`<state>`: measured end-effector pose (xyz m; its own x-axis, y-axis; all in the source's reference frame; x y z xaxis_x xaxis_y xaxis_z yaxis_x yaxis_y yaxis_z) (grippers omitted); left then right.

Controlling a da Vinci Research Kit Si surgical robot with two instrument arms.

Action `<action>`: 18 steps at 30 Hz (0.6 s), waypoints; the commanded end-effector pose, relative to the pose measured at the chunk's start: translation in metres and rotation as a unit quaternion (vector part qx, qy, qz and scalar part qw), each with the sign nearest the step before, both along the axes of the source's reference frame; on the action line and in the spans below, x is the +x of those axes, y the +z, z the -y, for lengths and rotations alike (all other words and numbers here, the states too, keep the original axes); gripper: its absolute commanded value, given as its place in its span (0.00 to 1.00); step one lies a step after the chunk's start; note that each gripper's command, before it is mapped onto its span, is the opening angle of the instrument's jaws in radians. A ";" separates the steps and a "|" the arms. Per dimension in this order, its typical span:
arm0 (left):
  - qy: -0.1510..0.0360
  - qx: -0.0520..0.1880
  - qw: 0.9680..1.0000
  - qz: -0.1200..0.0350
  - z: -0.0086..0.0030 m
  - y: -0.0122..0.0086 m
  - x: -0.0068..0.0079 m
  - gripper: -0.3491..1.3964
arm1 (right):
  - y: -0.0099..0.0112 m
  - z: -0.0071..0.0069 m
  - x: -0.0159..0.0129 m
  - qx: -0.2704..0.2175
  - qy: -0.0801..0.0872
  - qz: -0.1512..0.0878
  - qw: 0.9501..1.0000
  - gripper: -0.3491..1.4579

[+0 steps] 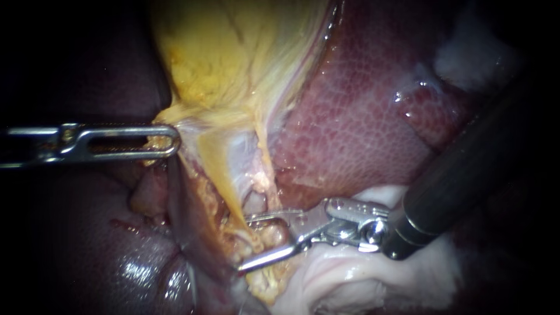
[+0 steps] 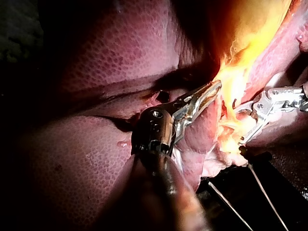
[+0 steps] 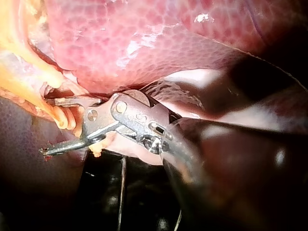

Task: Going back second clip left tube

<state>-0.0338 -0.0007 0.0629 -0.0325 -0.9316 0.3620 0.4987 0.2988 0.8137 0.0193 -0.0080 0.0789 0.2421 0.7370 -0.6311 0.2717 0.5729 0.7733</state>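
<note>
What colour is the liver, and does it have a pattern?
Pinkish-red liver with a fine net-like pattern; the endoscope view shows it best.

The endoscope view was bright in the middle, dark at the edges. Wet glare sat on the liver [image 1: 400, 93]; in the left wrist view the gallbladder [image 2: 250, 38] glowed.

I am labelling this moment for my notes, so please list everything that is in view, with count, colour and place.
Gallbladder: one, yellow, upper middle of the endoscope view.
Liver: one, dark red, around the gallbladder.
Pale tissue: one patch, whitish, lower right.
Yellow strand: one, running down from the gallbladder.
Left instrument: one, silver, jaws shut on the gallbladder's edge.
Right instrument: one, dark shaft, silver jaws open around the strand.
</note>
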 end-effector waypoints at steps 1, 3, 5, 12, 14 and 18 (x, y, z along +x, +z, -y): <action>0.000 0.000 1.000 0.000 0.0000 0.0001 0.0000 0.00 | -0.0001 0.0000 0.0001 0.004 0.000 -0.003 1.000 0.52; 0.000 0.000 1.000 0.000 -0.0001 0.0001 0.0000 0.00 | -0.0002 0.0002 0.0001 0.010 -0.004 -0.007 1.000 0.52; 0.000 0.000 1.000 0.000 -0.0001 0.0002 0.0000 0.00 | -0.0003 0.0004 0.0002 0.015 -0.012 -0.012 1.000 0.52; 0.001 0.000 1.000 0.001 -0.0003 0.0005 0.0002 0.00 | -0.0012 0.0012 0.0002 0.026 -0.031 -0.026 0.999 0.52; 0.000 0.000 1.000 0.001 -0.0003 0.0004 0.0002 0.00 | -0.0012 0.0009 0.0002 0.025 -0.024 -0.021 0.999 0.52; 0.000 0.001 1.000 0.000 -0.0003 0.0002 0.0002 0.00 | -0.0007 -0.0005 -0.0003 0.024 -0.002 -0.005 1.000 0.52</action>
<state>-0.0337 -0.0005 0.0631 -0.0322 -0.9321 0.3608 0.4969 0.2983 0.8149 0.0190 -0.0071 0.0783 0.2399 0.7656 -0.5970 0.2710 0.5377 0.7984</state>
